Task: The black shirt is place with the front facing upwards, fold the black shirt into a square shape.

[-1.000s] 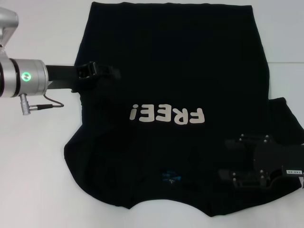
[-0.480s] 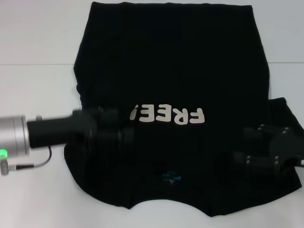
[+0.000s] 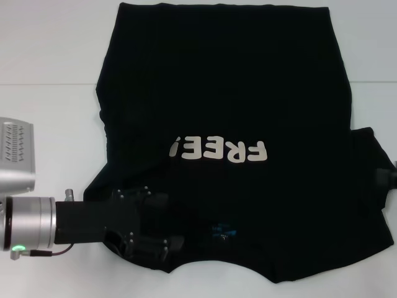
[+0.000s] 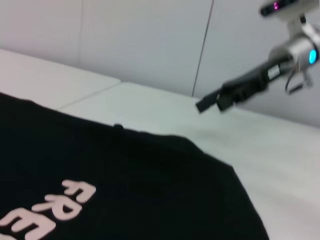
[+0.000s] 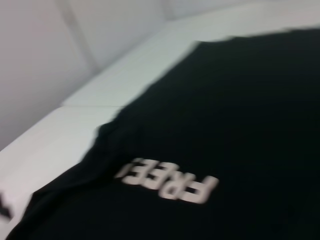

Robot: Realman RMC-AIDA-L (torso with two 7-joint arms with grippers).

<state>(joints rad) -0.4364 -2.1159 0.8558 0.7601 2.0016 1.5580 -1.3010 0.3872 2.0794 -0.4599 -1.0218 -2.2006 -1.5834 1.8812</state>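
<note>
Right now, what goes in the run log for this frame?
stage: folding | black shirt: flat, print up | left gripper: over near-left shoulder | right gripper: off right edge, raised

White flat desk (image 3: pixel 49 56), a thin seam line running across its far part. Large black cloth short-sleeved shirt (image 3: pixel 236 81) lies flat on it, front up, cream "FREE!" letters (image 3: pixel 218 150) upside down from the head view, hem toward the far edge, neck with small blue label (image 3: pixel 222 232) at the near edge.
</note>
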